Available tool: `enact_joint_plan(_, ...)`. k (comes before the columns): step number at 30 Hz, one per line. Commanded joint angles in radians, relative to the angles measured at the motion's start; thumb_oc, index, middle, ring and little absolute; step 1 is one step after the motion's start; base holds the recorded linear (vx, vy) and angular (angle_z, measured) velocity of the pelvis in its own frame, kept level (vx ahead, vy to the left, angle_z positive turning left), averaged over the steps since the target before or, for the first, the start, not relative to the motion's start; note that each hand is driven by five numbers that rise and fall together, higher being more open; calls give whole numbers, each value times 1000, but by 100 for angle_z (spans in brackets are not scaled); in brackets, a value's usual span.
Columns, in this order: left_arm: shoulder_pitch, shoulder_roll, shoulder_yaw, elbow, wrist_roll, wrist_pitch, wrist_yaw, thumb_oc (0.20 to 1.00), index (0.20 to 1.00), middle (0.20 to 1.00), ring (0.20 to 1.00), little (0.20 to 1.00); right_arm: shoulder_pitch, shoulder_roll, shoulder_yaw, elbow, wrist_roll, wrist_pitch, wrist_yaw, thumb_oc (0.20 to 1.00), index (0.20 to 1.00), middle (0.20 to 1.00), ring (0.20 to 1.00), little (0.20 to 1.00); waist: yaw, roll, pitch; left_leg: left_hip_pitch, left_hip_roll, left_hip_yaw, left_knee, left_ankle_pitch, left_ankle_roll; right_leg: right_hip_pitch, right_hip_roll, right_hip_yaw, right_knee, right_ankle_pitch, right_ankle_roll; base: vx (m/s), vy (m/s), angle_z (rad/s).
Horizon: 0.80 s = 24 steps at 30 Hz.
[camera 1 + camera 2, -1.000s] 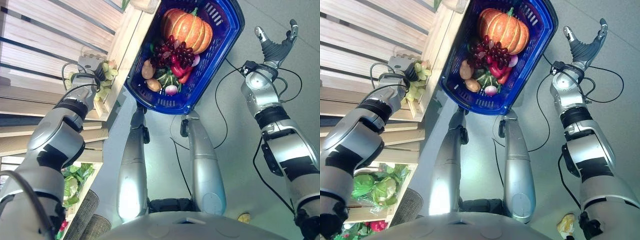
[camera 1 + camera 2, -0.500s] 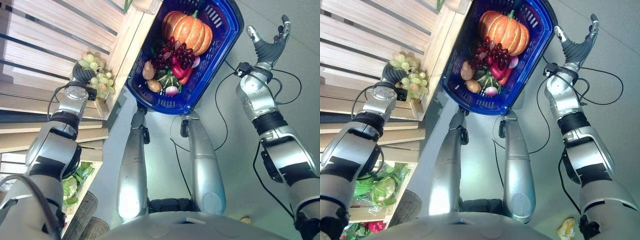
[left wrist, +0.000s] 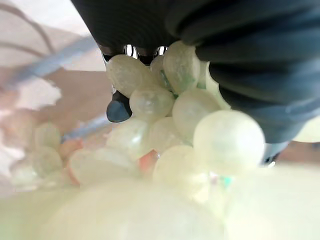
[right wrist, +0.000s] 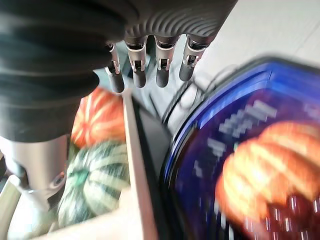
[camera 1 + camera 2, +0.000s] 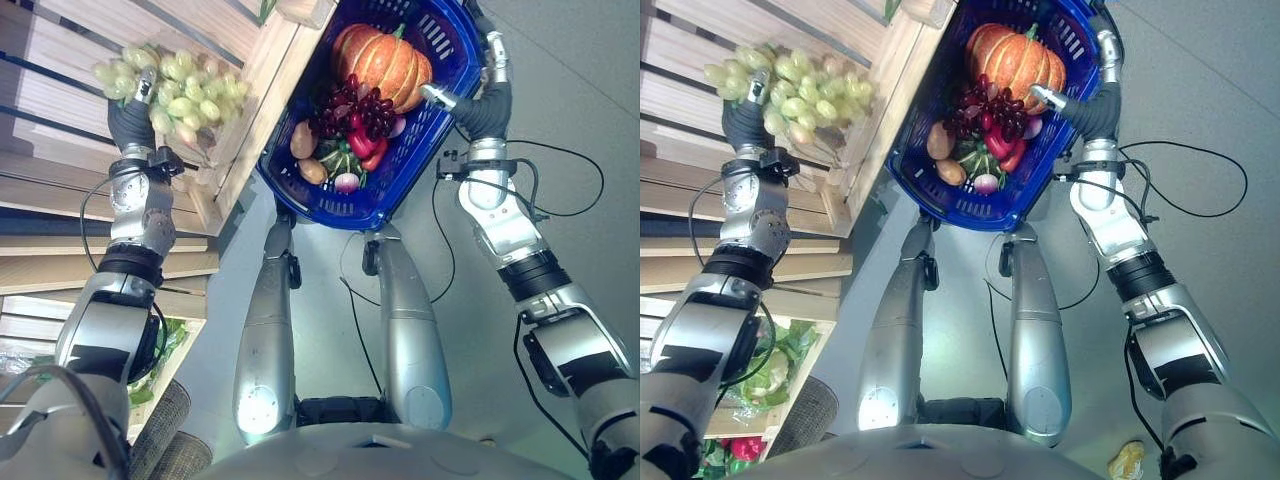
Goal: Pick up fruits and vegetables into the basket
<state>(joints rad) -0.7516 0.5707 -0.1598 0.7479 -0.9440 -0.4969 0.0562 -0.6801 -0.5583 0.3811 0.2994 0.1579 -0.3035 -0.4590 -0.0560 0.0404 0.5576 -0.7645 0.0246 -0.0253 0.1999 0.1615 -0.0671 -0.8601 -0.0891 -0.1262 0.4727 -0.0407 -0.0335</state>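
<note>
A bunch of pale green grapes (image 5: 175,85), a few touched with pink, is seen against light, unpainted wooden shelves (image 5: 60,170). The left hand (image 5: 130,120) under the bunch is covered in dark ribbed material, as is the right hand (image 5: 485,105), whose fingers (image 4: 160,62) are silver with dark tips. The basket (image 5: 440,130) is deep blue with slotted walls. In it, an orange ribbed pumpkin (image 5: 380,60) with a green stem, dark red grapes (image 5: 350,105), a red pepper (image 5: 360,140), brown potatoes (image 5: 303,140) and a white and purple bulb (image 5: 346,181) are shown. A green and cream striped squash (image 4: 95,182) and a second orange pumpkin (image 4: 97,117) are seen in the right wrist view. The floor (image 5: 590,150) is grey.
</note>
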Motion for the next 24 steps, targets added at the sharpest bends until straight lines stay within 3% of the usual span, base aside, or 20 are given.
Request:
enact_joint_plan(1, 16, -9, 65, -112, -7, -147, -20, 200, 200, 200, 200, 200, 30, 2, 4, -127, -49, -35, 81, 1000, 1000, 1000, 1000, 1000, 24, -22, -38, 26, -43, 30, 117, -152, 17, 89, 16, 8, -106, 9, 104, 0, 0, 0)
enact_joint_plan(9, 13, -81, 42, -348, 148, -203, -10, 200, 200, 200, 200, 200, -16, 5, 62, -262, -28, 41, 266, 1000, 1000, 1000, 1000, 1000, 44, -19, -38, 38, -51, 30, 106, -146, 20, 109, 8, -3, -121, 15, 104, 0, -4, 0)
enact_joint_plan(15, -12, -95, -15, -487, 254, -143, -6, 200, 200, 200, 200, 200, -76, 23, 98, -316, -18, 82, 293, 1000, 1000, 1000, 1000, 1000, 58, -17, -38, 41, -55, 27, 104, -142, 23, 118, 3, -12, -129, 23, 103, 0, -42, 2)
enact_joint_plan(24, -16, -101, -106, -619, 307, -64, -65, 200, 200, 200, 200, 200, -103, 48, 116, -372, 17, 104, 285, 1000, 1000, 1000, 1000, 1000, 65, -16, -38, 51, -62, 27, 99, -137, 29, 134, -2, -20, -145, 39, 104, 9, -27, 3)
